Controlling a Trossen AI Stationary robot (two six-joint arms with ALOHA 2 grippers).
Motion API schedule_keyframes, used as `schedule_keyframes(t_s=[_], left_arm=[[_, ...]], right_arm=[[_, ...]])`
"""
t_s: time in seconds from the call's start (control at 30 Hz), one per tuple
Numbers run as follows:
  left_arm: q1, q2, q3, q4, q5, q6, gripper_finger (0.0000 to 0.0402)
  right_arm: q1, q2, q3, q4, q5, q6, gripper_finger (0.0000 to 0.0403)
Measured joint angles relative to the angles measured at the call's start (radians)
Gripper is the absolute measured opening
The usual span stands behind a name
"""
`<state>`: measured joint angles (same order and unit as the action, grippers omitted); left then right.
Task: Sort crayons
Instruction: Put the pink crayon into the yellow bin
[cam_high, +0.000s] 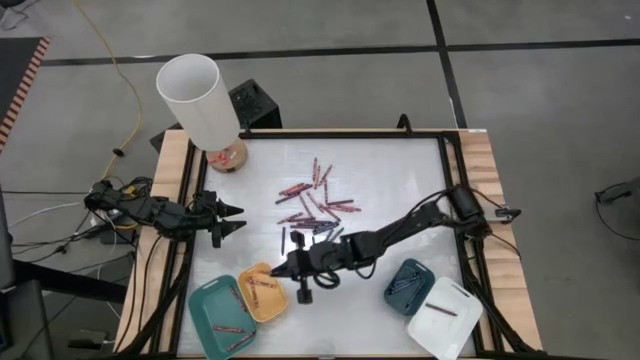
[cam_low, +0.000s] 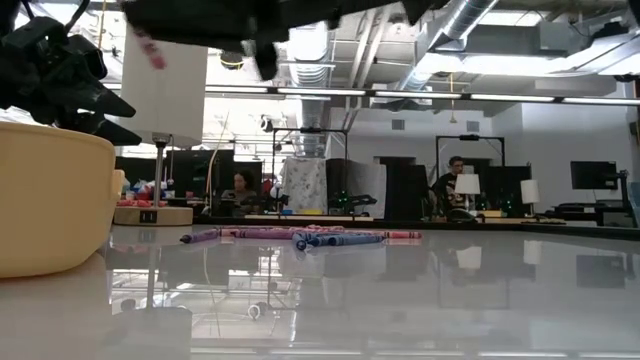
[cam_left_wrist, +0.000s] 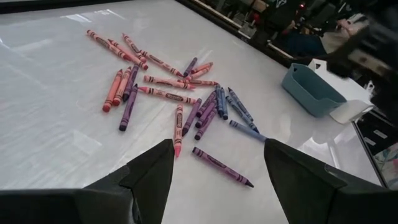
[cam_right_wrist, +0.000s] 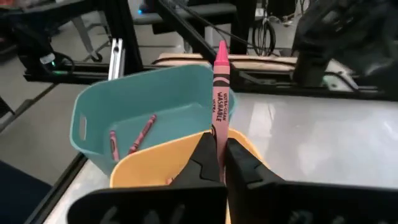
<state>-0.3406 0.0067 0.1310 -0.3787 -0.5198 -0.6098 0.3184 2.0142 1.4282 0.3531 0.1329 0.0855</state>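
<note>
Loose crayons (cam_high: 315, 205) in red, pink, purple and blue lie scattered on the white table's middle; they also show in the left wrist view as crayons (cam_left_wrist: 180, 93). My right gripper (cam_high: 278, 268) reaches across to the near left and is shut on a pink crayon (cam_right_wrist: 221, 93) over the yellow tray (cam_right_wrist: 149, 165). Next to that tray stands the teal tray (cam_right_wrist: 124, 106) with three crayons in it. At the table's left edge my left gripper (cam_high: 235, 222) waits open, with nothing between its fingers. My right gripper pinches the pink crayon's lower end (cam_right_wrist: 219, 127) between its two fingertips. The rest of the crayon sticks out past the fingertips, with its pointed tip (cam_right_wrist: 221, 46) away from them. It is lifted clear, above the yellow tray's rim.
A dark-blue tray (cam_high: 408, 283) and a white tray (cam_high: 445, 315) sit at the near right. A lamp with a white shade (cam_high: 200, 100) stands at the far left corner. A black frame rail (cam_high: 340, 133) runs round the table. People sit in the room beyond.
</note>
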Motion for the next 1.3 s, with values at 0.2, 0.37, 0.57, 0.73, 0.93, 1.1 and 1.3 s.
schedule_keyframes(t_s=[0.2,0.37,0.57,0.73,0.93,1.1,1.3], left_arm=[[0.0,0.0,0.0,0.002,0.0,0.0,0.024],[0.0,0.0,0.0,0.0,0.0,0.0,0.024],[0.0,0.0,0.0,0.001,0.0,0.0,0.024],[0.0,0.0,0.0,0.0,0.0,0.0,0.024],[0.0,0.0,0.0,0.0,0.0,0.0,0.024],[0.0,0.0,0.0,0.0,0.0,0.0,0.024],[0.0,0.0,0.0,0.0,0.0,0.0,0.024]], right_arm=[[0.012,0.107,0.107,-0.011,-0.004,-0.001,0.0005],[0.017,0.173,0.168,0.0,-0.009,0.054,0.0005],[0.022,0.202,0.171,-0.016,-0.007,0.156,0.0005],[0.022,0.201,0.172,-0.035,-0.006,0.189,0.0005],[0.015,0.201,0.172,-0.058,-0.005,0.338,0.0005],[0.006,0.201,0.171,-0.089,-0.004,0.386,0.0005],[0.008,0.201,0.171,-0.099,0.0,0.451,0.0005]])
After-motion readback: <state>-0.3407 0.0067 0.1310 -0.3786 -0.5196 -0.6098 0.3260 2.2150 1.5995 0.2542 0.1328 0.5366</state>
